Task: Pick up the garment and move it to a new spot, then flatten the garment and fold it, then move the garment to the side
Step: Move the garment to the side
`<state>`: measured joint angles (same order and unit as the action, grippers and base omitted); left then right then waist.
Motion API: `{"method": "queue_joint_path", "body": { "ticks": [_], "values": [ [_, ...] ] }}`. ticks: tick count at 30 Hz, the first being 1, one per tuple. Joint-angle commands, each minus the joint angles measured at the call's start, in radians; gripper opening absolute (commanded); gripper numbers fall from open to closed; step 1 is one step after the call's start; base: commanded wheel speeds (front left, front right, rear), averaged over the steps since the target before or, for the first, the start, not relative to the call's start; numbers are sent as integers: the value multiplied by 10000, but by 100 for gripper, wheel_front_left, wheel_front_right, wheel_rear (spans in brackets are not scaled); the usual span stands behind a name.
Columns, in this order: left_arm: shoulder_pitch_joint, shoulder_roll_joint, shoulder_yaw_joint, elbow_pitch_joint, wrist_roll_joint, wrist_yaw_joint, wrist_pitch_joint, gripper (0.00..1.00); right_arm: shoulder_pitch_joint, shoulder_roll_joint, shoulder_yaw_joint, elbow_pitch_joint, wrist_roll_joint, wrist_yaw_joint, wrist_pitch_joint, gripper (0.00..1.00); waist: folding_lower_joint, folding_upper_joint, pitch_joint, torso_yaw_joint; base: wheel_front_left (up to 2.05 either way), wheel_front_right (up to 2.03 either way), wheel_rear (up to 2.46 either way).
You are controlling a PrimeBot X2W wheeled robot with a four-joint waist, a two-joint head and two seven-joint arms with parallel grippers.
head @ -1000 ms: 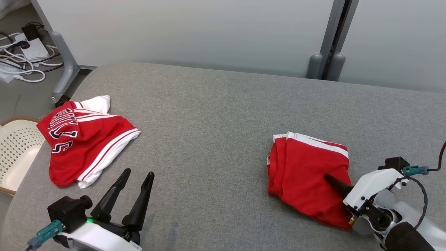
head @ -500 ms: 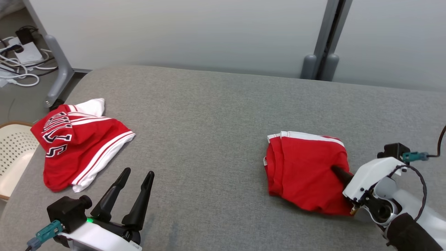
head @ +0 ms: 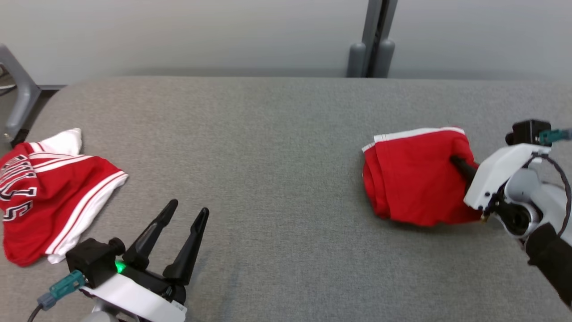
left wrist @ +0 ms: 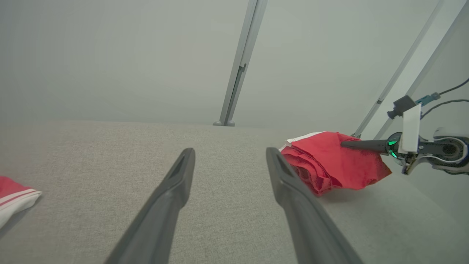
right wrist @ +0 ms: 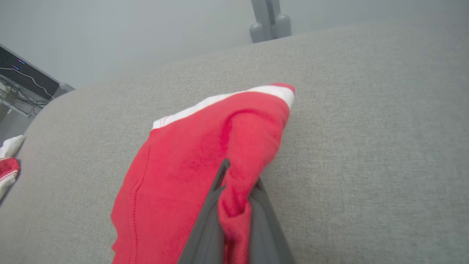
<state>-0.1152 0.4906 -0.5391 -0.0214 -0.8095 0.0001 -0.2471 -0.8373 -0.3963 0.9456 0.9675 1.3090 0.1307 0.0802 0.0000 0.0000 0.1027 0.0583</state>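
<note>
A folded red garment (head: 413, 174) with a white band along its far edge hangs just above the grey table at the right, its near corner lifted. My right gripper (head: 458, 162) is shut on its right side; in the right wrist view the red cloth (right wrist: 205, 161) is pinched between the two dark fingers (right wrist: 205, 220). The left wrist view shows the same garment (left wrist: 333, 161) held off the surface with a shadow beneath. My left gripper (head: 185, 213) stands open over bare table at the lower left, nothing between its fingers (left wrist: 165, 205).
A second red and white garment (head: 40, 197) with black lettering lies crumpled at the table's left edge. A grey wall and a post (head: 373, 40) stand behind the table (head: 268, 147). A grey table leg (head: 18, 94) shows at far left.
The head camera has swung right. My right gripper has carried the folded red garment up and toward the table's far right, lifting its near edge. The left gripper has shifted sideways and turned a little.
</note>
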Motion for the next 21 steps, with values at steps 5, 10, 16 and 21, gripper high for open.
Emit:
{"method": "queue_joint_path", "body": {
  "ticks": [5,10,16,21],
  "values": [
    [-493,316,150,-241,80,-249,22,100,-1444,-63,286,284,-673,3,375,0,0,0,1109,-640,0,0,0],
    [-729,580,261,-389,92,-447,23,100,-2650,-5,444,576,-1267,3,440,0,0,0,1875,-805,0,0,0],
    [-987,821,424,-527,75,-621,-12,100,-3945,94,506,1233,-1924,2,591,0,0,0,2653,-842,0,0,0],
    [-1083,903,537,-594,73,-725,-46,100,-4664,174,532,1760,-2317,2,716,0,0,0,3061,-836,0,0,0]
  ]
}}
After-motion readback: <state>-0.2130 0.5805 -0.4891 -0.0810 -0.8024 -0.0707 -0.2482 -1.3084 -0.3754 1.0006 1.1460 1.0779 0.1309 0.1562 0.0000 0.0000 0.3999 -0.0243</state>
